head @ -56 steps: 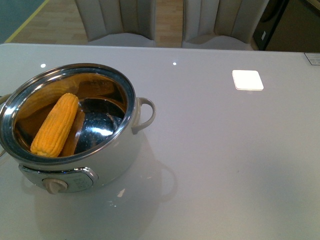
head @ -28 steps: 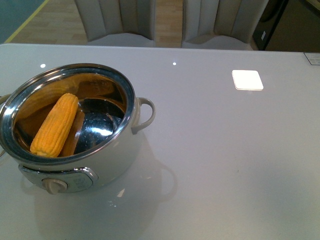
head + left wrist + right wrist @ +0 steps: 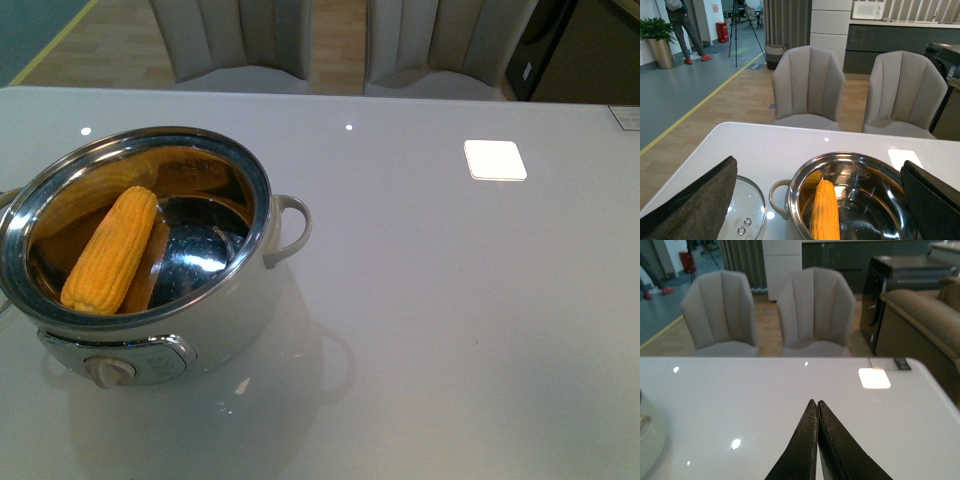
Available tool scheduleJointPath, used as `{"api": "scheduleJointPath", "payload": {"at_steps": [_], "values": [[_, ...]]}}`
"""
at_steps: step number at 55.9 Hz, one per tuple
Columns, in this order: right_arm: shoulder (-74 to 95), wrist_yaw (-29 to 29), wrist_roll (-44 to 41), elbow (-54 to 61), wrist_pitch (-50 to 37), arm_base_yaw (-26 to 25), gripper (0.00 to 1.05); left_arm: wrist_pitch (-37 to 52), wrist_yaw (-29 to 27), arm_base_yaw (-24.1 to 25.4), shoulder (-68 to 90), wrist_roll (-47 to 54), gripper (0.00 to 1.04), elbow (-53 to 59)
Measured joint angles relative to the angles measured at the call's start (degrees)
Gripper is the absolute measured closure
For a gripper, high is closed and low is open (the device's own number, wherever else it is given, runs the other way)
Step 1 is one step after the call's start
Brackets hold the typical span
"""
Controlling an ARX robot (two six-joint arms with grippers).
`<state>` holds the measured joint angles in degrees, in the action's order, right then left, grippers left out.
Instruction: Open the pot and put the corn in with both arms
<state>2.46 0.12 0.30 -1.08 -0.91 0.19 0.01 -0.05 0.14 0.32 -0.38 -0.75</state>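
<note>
One pot (image 3: 150, 300), one corn (image 3: 110, 250), one lid (image 3: 747, 212), two chairs (image 3: 808, 85).

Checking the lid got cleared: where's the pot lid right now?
The glass lid shows only in the left wrist view, lying flat on the white table beside the pot, next to its loop handle, on the same side as the corn.

From the front view I see the pot (image 3: 150, 260) cut off at the picture's left edge, its left handle barely showing. In the left wrist view the glass lid (image 3: 745, 212) is partly covered by a finger pad (image 3: 695, 205) and cropped below. The corn (image 3: 825, 210) runs off that picture's lower edge.
</note>
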Motion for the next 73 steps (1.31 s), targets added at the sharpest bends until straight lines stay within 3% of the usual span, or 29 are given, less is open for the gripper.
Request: {"api": "scheduleJointPath", "payload": {"at_steps": [27,43,54,73], "values": [[-2.1,-0.1,0.0,0.0,0.8,0.0,1.02,0.0,0.0,0.0,0.0,0.0,0.07,0.0],[-2.1,-0.1,-0.1,0.0,0.8,0.0,0.54,0.0,0.0,0.0,0.0,0.0,0.07,0.0],[-2.1,-0.1,-0.1,0.0,0.8,0.0,0.08,0.0,0.0,0.0,0.0,0.0,0.07,0.0],[-2.1,-0.1,-0.1,0.0,0.8,0.0,0.09,0.0,0.0,0.0,0.0,0.0,0.07,0.0]]}}
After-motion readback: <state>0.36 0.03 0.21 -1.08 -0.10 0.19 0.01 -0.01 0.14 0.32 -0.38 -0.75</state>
